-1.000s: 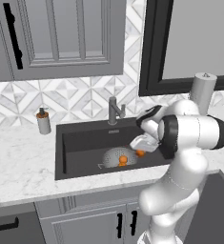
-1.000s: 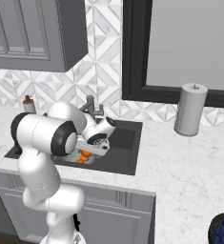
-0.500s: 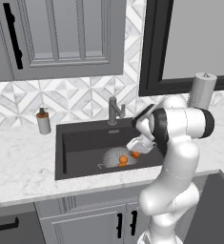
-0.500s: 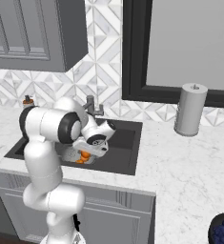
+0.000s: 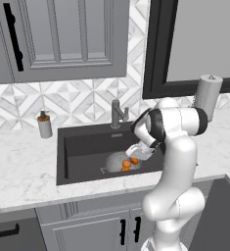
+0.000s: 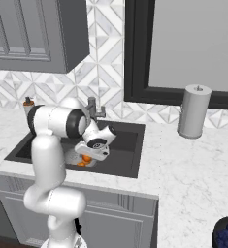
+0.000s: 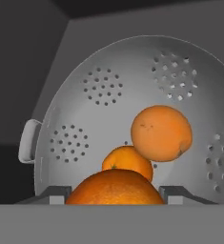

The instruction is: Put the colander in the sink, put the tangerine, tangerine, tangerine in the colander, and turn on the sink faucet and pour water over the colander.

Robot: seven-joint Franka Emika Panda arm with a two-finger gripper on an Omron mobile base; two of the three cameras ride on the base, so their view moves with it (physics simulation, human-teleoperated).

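Observation:
The silver colander (image 7: 108, 81) lies in the dark sink (image 5: 82, 142), its loop handle at the left of the hand view. Two tangerines rest inside it, one (image 7: 161, 132) higher and one (image 7: 127, 162) lower. My gripper (image 7: 113, 190) hangs just over the colander's near rim, shut on a third tangerine (image 7: 113, 187) between its fingertips (image 7: 58, 193). From the left base view the gripper (image 5: 138, 153) sits at the colander's (image 5: 114, 161) right side, orange fruit (image 5: 126, 166) beneath it. The faucet (image 5: 116, 113) stands behind, with no water running from it.
A soap bottle (image 5: 44, 126) stands on the counter left of the sink. A paper towel roll (image 6: 193, 111) stands at the right by the window. A bowl of dark berries (image 6: 227, 235) sits at the counter's near right corner.
The hand has carried the tangerine a little left and down, from the sink's right side to just over the colander. The upper arm swung left with it.

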